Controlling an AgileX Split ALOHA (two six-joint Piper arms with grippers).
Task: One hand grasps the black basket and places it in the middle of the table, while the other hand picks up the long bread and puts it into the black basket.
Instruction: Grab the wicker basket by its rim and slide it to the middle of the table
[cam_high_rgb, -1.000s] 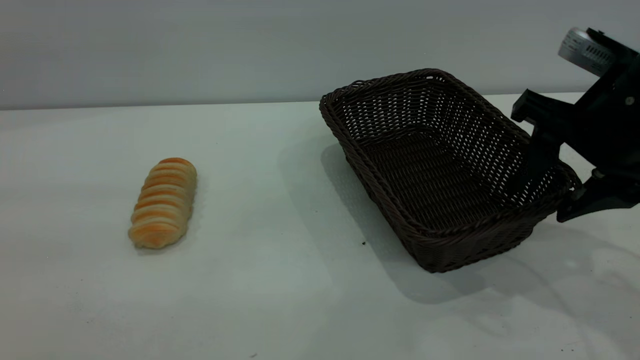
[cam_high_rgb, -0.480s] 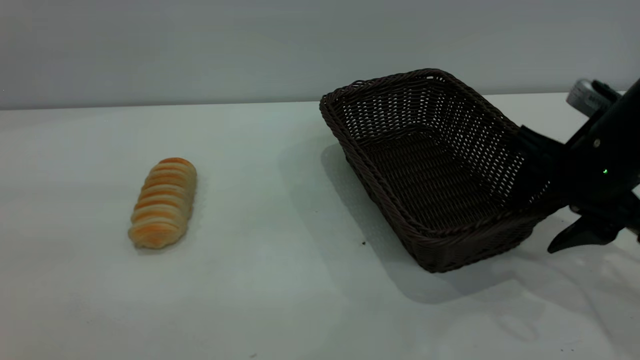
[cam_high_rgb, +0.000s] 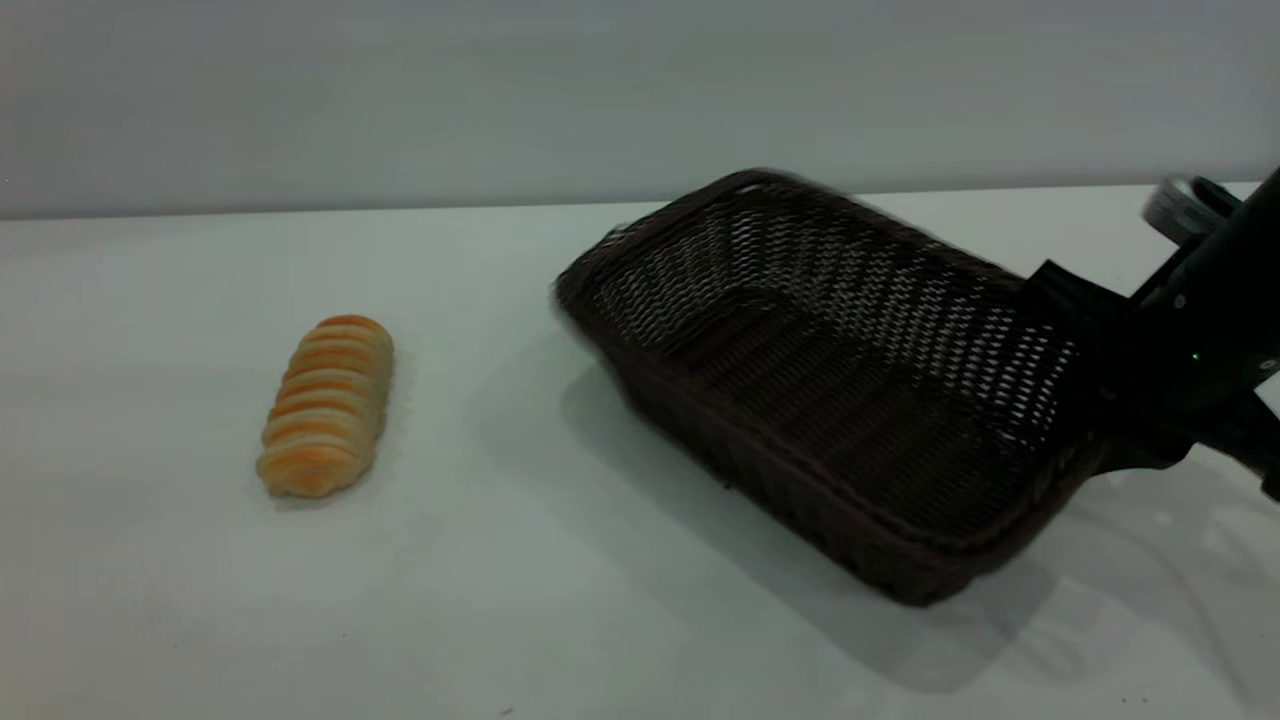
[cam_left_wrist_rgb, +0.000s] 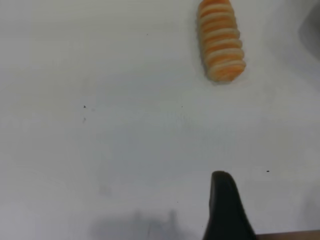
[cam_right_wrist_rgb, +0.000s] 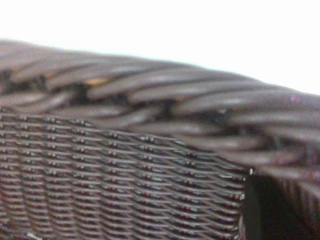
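Note:
The black basket (cam_high_rgb: 850, 290) is held tilted on the table (cam_high_rgb: 480, 600), right of the middle, its left end low. My right gripper (cam_high_rgb: 1105, 435) is shut on the basket's right end wall, one finger inside and one outside. The right wrist view is filled by the braided rim (cam_right_wrist_rgb: 175, 100) and woven wall, with a dark finger (cam_right_wrist_rgb: 260, 210) against it. The long bread (cam_high_rgb: 325, 405) lies on the table at the left, apart from the basket. It also shows in the left wrist view (cam_left_wrist_rgb: 221, 40), far from my left gripper (cam_left_wrist_rgb: 225, 210), which hangs above bare table.
A plain grey wall stands behind the table's far edge. A few tiny dark specks (cam_high_rgb: 727, 486) lie on the tabletop. The basket's shadow falls to the left and in front of it.
My right gripper came down at the basket's right end, pushed the basket left and nearer the middle, tilting it, and has just closed on it. The bread has not moved.

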